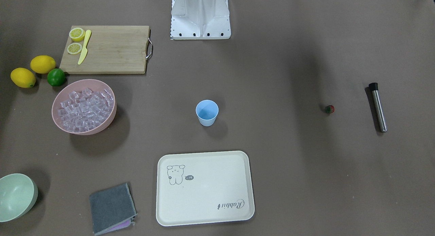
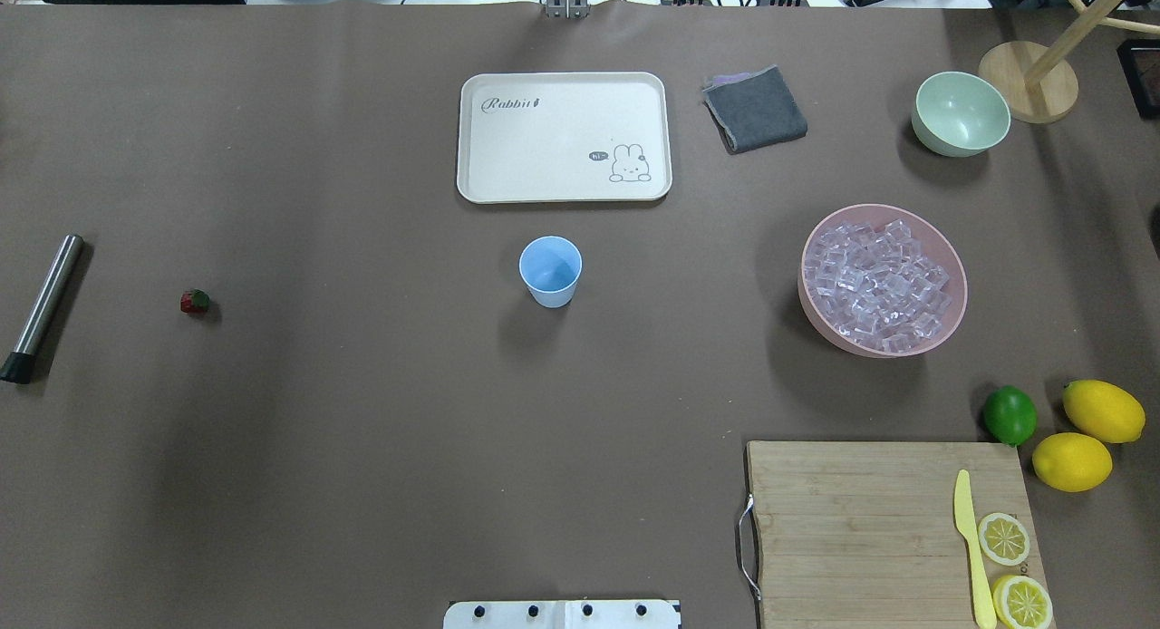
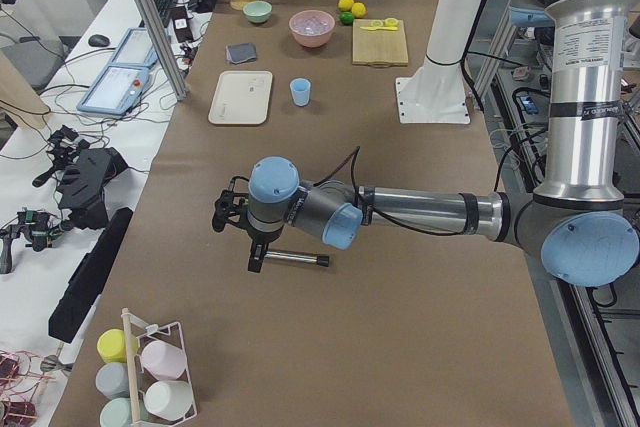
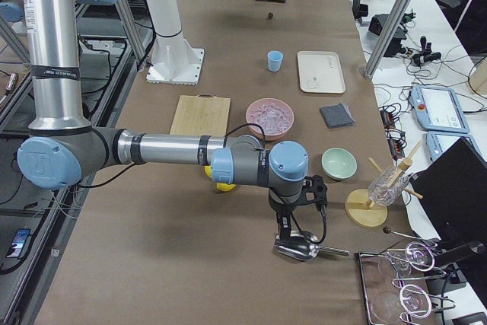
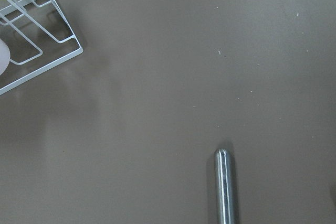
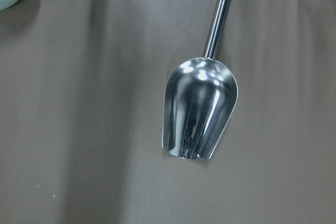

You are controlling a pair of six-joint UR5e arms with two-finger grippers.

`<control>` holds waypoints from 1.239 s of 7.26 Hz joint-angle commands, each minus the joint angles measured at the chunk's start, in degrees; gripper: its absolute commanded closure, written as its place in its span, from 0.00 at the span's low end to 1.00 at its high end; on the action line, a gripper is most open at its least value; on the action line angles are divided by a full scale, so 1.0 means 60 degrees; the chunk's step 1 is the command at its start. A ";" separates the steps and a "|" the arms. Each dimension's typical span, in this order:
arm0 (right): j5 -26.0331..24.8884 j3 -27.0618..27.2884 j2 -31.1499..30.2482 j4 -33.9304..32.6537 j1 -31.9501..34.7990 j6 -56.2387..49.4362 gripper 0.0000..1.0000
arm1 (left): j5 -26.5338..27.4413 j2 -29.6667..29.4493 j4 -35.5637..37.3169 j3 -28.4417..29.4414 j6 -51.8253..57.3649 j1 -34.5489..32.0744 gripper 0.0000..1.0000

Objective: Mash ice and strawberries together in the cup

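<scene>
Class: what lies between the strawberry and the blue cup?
Nothing. The overhead view shows only bare brown table between the strawberry and the cup.

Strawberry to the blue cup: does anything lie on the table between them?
Nothing visible does. Only table surface lies between the strawberry and the cup; the metal muddler lies beyond the strawberry, on the side away from the cup.

Your brown tabletop (image 2: pixel 362 448) carries the cup (image 2: pixel 550 271) at centre, the strawberry (image 2: pixel 194 302) near a steel rod (image 2: pixel 43 307) on the robot's left, a tray (image 2: pixel 544 149), and rightward a cloth (image 2: pixel 757 109), green bowl (image 2: pixel 961 112), pink bowl (image 2: pixel 820 325), cutting board (image 2: pixel 852 520), lime (image 2: pixel 1010 415) and lemons (image 2: pixel 1103 411).
</scene>
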 commanded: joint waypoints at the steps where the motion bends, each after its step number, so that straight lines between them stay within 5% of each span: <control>1: -0.0136 -0.0061 -0.0002 -0.0001 -0.0015 0.0045 0.00 | -0.0015 -0.0013 -0.0028 -0.0005 0.0006 0.0001 0.03; 7: -0.0050 0.0596 0.0027 -0.0001 -0.0058 0.0219 0.02 | -0.0015 0.0030 -0.0014 -0.0005 -0.0067 0.0015 0.03; 9: -0.0006 0.1575 0.0129 0.0130 -0.1326 0.0557 0.02 | -0.0015 0.0060 -0.0014 0.0009 -0.0081 0.0015 0.03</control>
